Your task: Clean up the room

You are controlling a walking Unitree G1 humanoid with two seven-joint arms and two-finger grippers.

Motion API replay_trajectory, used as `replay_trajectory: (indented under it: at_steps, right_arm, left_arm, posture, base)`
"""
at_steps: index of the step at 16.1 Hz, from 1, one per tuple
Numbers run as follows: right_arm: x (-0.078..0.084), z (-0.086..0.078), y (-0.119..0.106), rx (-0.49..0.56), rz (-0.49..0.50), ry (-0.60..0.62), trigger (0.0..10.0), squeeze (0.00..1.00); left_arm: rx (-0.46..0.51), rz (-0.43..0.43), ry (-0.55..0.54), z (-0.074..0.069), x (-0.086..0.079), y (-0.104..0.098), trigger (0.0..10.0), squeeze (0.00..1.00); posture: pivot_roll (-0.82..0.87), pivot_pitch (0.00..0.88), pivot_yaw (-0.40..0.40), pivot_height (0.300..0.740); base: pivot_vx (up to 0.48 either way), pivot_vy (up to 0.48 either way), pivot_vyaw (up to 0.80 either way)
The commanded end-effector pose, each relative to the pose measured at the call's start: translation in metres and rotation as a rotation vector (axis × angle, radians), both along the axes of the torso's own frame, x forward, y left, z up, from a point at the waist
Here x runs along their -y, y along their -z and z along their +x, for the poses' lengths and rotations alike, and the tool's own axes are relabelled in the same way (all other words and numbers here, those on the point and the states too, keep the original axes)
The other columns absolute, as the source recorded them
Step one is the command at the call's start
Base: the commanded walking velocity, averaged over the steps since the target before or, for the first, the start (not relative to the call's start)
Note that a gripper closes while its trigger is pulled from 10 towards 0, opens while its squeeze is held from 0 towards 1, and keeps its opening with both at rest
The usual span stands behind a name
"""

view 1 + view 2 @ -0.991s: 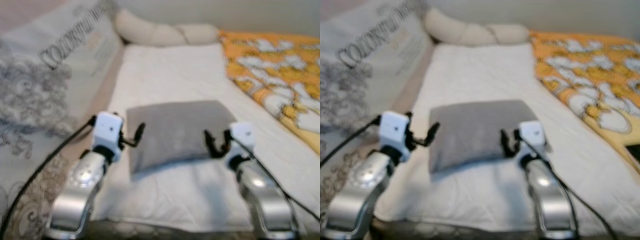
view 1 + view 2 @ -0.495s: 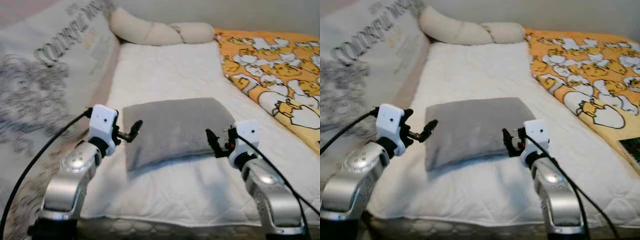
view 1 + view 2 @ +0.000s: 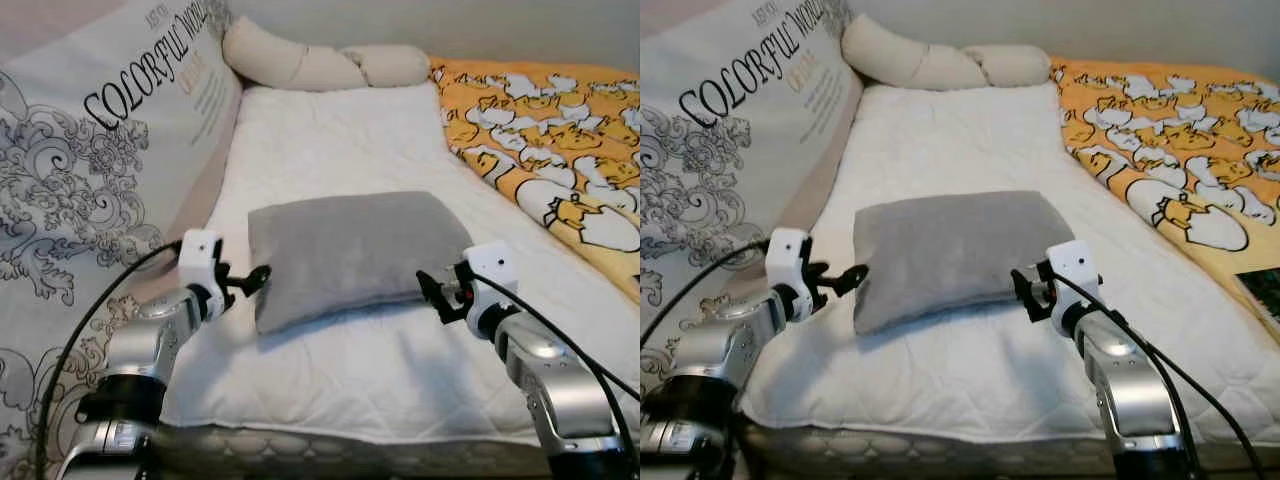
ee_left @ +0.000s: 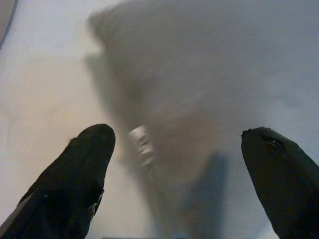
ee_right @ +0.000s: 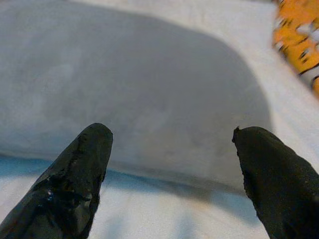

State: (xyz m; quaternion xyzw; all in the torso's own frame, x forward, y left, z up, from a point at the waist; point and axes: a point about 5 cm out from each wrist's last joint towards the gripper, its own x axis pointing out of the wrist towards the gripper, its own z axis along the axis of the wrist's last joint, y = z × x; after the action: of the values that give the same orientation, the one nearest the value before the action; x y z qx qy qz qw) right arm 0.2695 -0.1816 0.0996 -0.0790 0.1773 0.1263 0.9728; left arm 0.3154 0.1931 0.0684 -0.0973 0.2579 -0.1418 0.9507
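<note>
A bed [image 3: 340, 130] with a white quilted mattress cover spreads across the head views, reaching from the near edge to the far wall. Along its left side leans one large white cushion [image 3: 90, 170] printed with grey scrollwork and the words "COLORFUL WORLD". Over the bed's right side lies one orange blanket [image 3: 560, 130] patterned with white eggshells and yellow ducks. At the far end of the bed rests one long cream bolster [image 3: 320, 65], bent into rounded segments.

One grey pillow [image 3: 350, 250] lies flat near the middle of the mattress, toward the near edge, tilted slightly so its left corner points to the robot. A small pale tag shows on its near-left edge in the left wrist view, though blurred.

Two silver arms reach in from the near edge, one on each side of the pillow. The left gripper [image 3: 255, 277] sits just at the pillow's near-left corner; its two black fingers [image 4: 75, 179] are spread wide apart with the pillow's corner between them, holding nothing. The right gripper [image 3: 432, 292] sits just beside the pillow's near-right edge; its fingers [image 5: 70, 179] are likewise spread wide, facing the pillow's side, empty. Whether either gripper touches the fabric cannot be told.
</note>
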Motion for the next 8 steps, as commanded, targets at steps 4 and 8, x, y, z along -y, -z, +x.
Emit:
replay_trajectory:
  at_steps: [4, 8]
  right_arm:
    - [-0.005, -0.005, 0.012, -0.088, 0.075, -0.015, 10.0, 0.0]
    - [0.021, -0.01, 0.028, -0.202, 0.029, 0.142, 10.0, 0.0]
  left_arm:
    - [-0.063, -0.126, -0.047, 0.006, 0.009, 0.018, 10.0, 0.0]
    - [-0.112, -0.342, 0.266, -0.006, 0.07, 0.026, 10.0, 0.0]
  posture:
    - [-0.02, 0.0, 0.015, 0.74]
    - [-0.03, 0.0, 0.019, 0.74]
  base:
    - [0.0, 0.0, 0.0]
    - [0.0, 0.0, 0.0]
